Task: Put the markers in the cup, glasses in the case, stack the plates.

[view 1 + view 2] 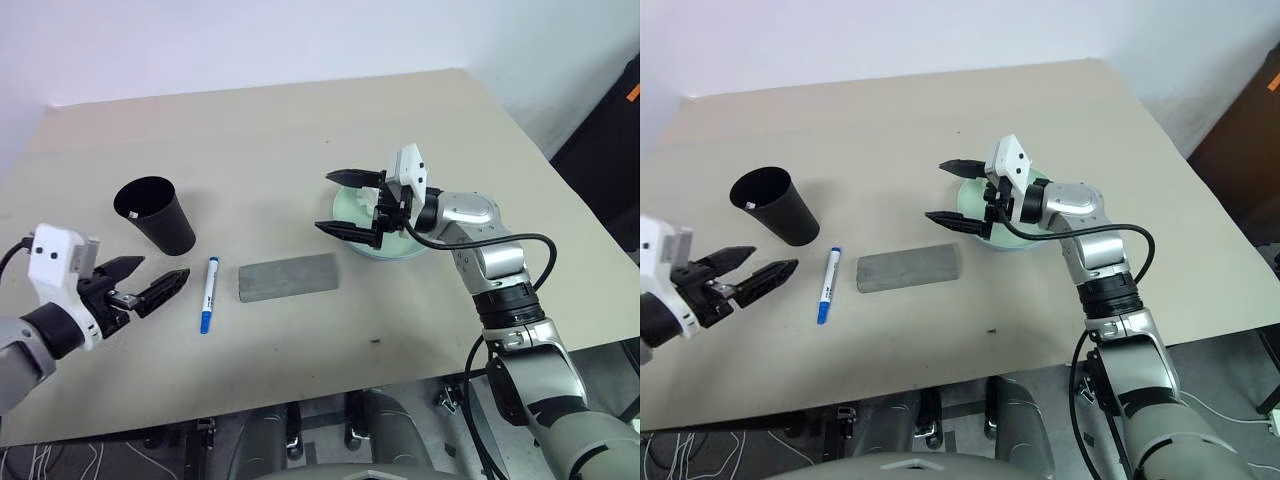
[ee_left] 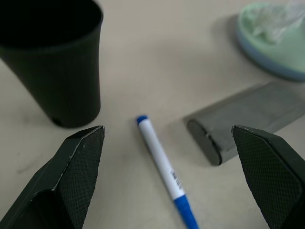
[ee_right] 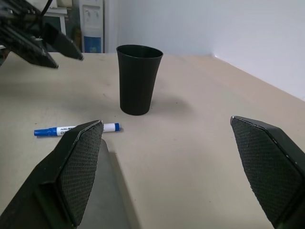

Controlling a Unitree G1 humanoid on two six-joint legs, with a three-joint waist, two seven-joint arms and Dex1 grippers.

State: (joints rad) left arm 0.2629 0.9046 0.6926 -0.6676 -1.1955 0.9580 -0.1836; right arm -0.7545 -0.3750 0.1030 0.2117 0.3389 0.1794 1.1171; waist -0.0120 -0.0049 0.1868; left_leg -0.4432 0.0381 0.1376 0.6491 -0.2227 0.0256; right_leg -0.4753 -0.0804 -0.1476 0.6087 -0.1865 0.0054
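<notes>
Your left gripper (image 1: 148, 284) sits nearest you at the table's near left, fingers spread wide and holding nothing. Just beyond its tips lies the blue-capped marker (image 1: 208, 294) — flat on the table (image 1: 300, 130), its long axis running roughly away from you, blue cap toward you, white end pointing toward the cup (image 1: 157, 213). In the left wrist view the marker lies between the two fingers, slanted across the gap rather than square to it, so you would likely need to roll the wrist until the fingers straddle the barrel crosswise.

The grey case (image 1: 288, 276) lies closed just right of the marker, long side across your view; keep the far finger off it.

Farther back, the black cup stands upright behind the marker, near it. I judge the carry short — lift, tip, drop.

Farthest out, your right gripper (image 1: 348, 205) hovers by the stacked plates (image 1: 395, 245), fingers parted and empty, well apart from the marker. The left arm is the nearer one.
</notes>
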